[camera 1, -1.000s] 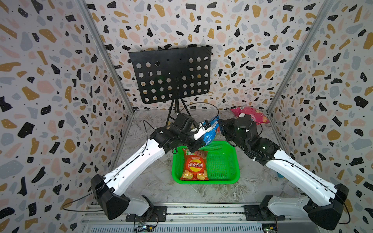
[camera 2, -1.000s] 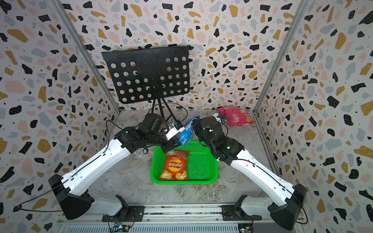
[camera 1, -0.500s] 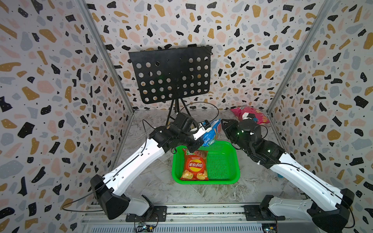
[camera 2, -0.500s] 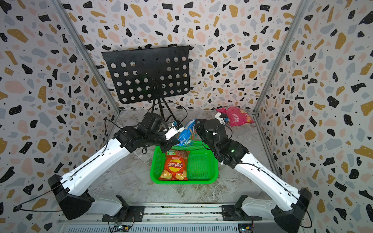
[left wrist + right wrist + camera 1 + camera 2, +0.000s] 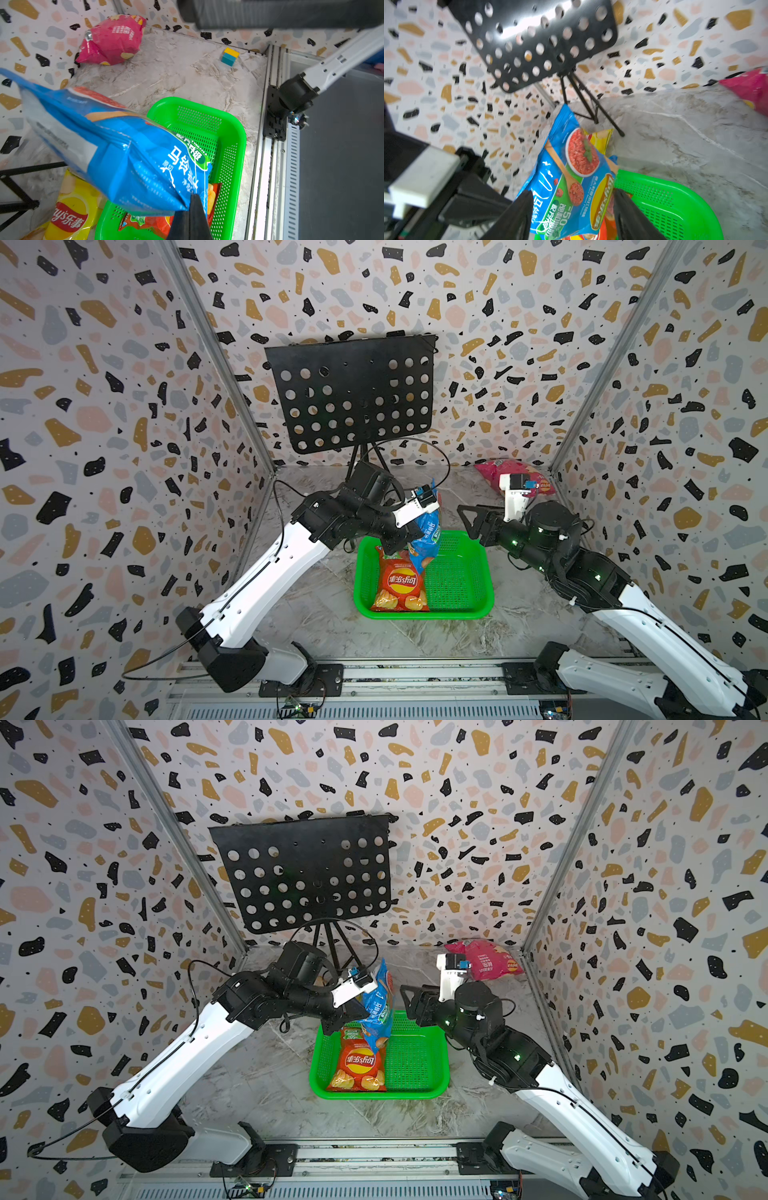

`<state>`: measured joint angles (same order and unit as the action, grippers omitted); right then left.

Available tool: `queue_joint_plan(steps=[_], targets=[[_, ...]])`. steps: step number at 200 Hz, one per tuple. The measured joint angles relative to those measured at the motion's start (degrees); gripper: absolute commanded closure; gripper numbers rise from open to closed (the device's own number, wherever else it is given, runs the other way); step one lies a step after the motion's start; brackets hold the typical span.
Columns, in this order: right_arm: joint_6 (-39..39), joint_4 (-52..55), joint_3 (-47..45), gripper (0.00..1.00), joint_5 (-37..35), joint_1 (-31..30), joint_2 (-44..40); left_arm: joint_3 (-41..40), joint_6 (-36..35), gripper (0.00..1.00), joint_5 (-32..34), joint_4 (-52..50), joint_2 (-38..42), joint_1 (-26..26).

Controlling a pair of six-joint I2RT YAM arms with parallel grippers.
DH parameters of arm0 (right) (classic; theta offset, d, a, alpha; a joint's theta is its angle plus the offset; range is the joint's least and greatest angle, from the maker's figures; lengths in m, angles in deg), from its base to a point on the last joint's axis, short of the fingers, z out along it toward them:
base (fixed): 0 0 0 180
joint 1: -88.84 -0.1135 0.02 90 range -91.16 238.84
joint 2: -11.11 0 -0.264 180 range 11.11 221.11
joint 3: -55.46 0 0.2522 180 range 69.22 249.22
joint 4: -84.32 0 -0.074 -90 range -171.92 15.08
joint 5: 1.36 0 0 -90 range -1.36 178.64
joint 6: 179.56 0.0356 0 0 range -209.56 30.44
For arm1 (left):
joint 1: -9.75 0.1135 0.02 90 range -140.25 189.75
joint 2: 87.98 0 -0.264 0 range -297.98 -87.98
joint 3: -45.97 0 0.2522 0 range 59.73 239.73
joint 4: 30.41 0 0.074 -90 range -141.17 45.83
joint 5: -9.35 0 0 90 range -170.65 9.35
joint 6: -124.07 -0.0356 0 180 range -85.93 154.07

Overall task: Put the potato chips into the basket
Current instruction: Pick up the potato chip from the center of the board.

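The blue potato chips bag [image 5: 429,531] [image 5: 380,1002] hangs above the middle of the green basket's far side. My left gripper [image 5: 409,540] [image 5: 194,197] is shut on the bag's left edge. The orange-red bag [image 5: 401,583] [image 5: 360,1063] lies flat in the basket's left half. My right gripper [image 5: 469,522] [image 5: 572,192] stands open to the right of the blue bag [image 5: 571,176], apart from it. The pink bag [image 5: 498,467] [image 5: 112,39] lies at the far right corner. The yellow bag [image 5: 72,207] lies on the floor behind the basket.
A black perforated music stand [image 5: 353,393] on tripod legs stands at the back, just behind the left arm. A small yellow-and-teal block [image 5: 229,56] sits on the marble floor near the wall. A metal rail [image 5: 415,672] runs along the front edge.
My right gripper has opened, let go of the blue bag and drawn back to the right. My left gripper has shut on the bag and now holds it alone.
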<state>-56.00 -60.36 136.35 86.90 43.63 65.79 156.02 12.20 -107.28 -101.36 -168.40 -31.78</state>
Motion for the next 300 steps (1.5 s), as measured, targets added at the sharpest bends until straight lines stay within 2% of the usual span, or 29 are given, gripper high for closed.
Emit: queue_joint_plan(steps=[48,87,126,156,223,300], targets=[[-8.07,4.94,-2.99,0.32,18.43,2.21,2.51,0.85,-9.55,1.0,-4.46,-7.61,0.13,0.0],[-11.26,4.22,-6.99,0.25,26.16,2.99,1.75,2.82,-13.92,1.0,-6.58,-10.97,0.72,0.0],[-12.11,-0.24,-14.14,0.23,31.89,3.17,-0.33,2.82,-13.27,1.0,-7.13,-10.16,2.21,0.0],[-12.15,-4.09,-17.35,0.23,33.24,3.17,-1.66,2.8,-10.45,1.0,-7.15,-7.52,3.06,0.0],[-11.47,-12.24,-19.85,0.23,31.5,3.19,-1.33,1.66,-5.42,1.0,-7.41,-3.1,3.1,0.0],[-12.02,-18.01,-20.17,0.23,27.65,3.1,0.5,1.44,-3.39,1.0,-8.48,-1.03,2.97,0.0]])
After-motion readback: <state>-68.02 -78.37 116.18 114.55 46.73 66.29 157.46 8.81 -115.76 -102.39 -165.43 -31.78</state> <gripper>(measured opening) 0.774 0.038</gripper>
